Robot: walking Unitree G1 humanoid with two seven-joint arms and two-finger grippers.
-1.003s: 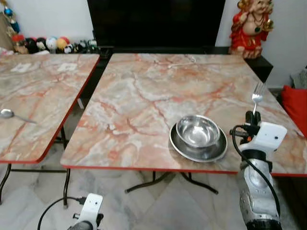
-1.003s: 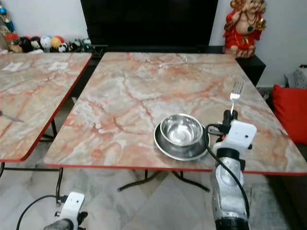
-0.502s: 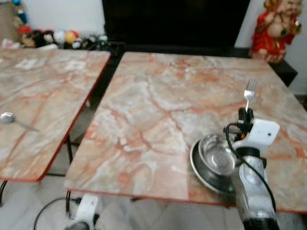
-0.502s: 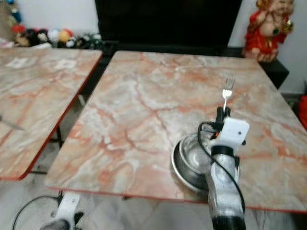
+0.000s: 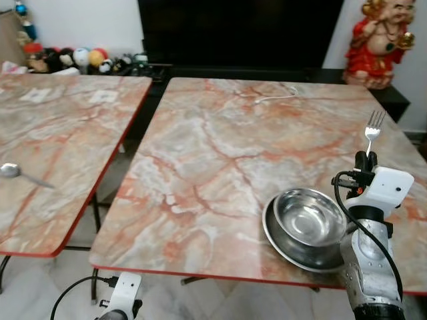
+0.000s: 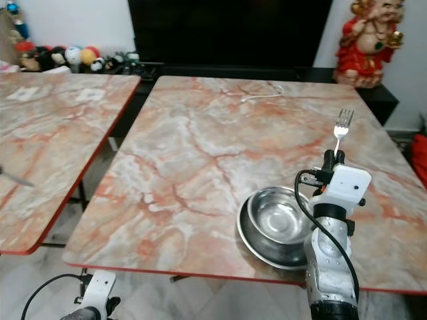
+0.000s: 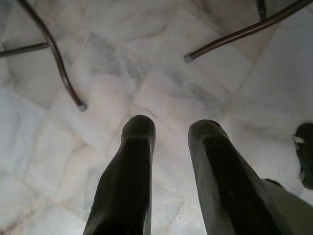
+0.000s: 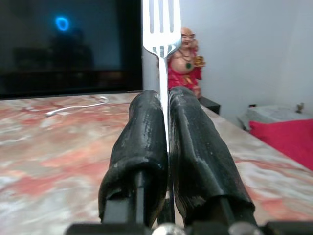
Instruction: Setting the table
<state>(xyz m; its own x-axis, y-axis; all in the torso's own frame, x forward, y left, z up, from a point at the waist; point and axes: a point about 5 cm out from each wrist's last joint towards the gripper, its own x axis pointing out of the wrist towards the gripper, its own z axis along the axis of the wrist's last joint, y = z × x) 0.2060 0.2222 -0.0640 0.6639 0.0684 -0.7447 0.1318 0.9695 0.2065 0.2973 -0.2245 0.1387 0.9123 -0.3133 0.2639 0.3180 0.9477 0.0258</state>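
Two marble-patterned tables with red edging stand side by side before me, and I am working at the nearer one (image 5: 220, 167). My right gripper (image 5: 365, 162) is raised above that table's right side, its two black fingers (image 8: 142, 142) clenched on the handle of a steel fork (image 5: 373, 128). The fork stands upright, tines up, so I judge it is being carried clear of the tabletop and not yet laid down. Just beside the gripper, towards my left, a steel bowl (image 5: 308, 217) sits nested in a steel plate (image 5: 280, 241) near the table's front edge; a fork would naturally go alongside this setting, which explains why my arm is here. A spoon (image 5: 15, 173) lies on the other table (image 5: 60, 147), well apart, perhaps waiting its turn. My left gripper (image 7: 171, 142) hangs idle over the tiled floor (image 7: 161, 63), fingers parted and holding nothing. A red figurine (image 5: 381, 35) stands beyond the table's far corner.
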